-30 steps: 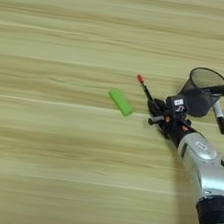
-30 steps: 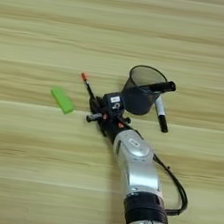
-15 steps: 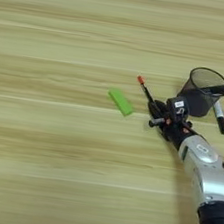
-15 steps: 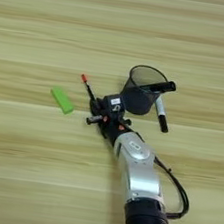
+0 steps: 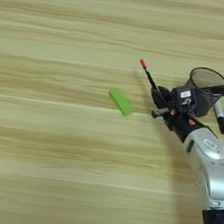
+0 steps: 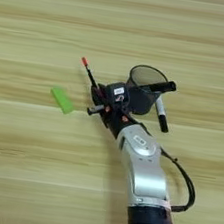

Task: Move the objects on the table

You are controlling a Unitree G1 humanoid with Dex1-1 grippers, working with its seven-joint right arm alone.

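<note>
I'm seeing my right gripper (image 6: 98, 101) held a little above the table (image 5: 36, 164), its two black fingers (image 5: 159, 96) bunched around the lower end of the thin black pen (image 5: 150, 80). They look closed on the pen, though the exact contact is hidden behind the finger bodies. The pen is slanting up and to the left out of the gripper, with its red tip (image 6: 84, 61) pointing away from me. A small white label (image 6: 120, 91) is showing on top of the gripper housing; I can't read any print on it. A white S-like character is showing just below the label.

The silver forearm (image 6: 142, 163) is running down and to the right from the gripper toward the bottom edge, with a black cable (image 6: 185, 180) looping off its right side.

Just behind and to the right of the gripper, the black mesh cup (image 5: 204, 89) is lying tilted with its open mouth facing up and slightly right. A black bar (image 6: 158, 86) is crossing its rim. The slim black marker (image 5: 220, 118) is lying just right of the cup, slanting down and to the right; whether it is touching the cup I can't tell.

The green block (image 5: 120, 101) is lying flat to the left of the gripper, apart from it, angled diagonally.

Open wood is stretching across the whole left half, the top band and the lower left. No table edge is showing.
</note>
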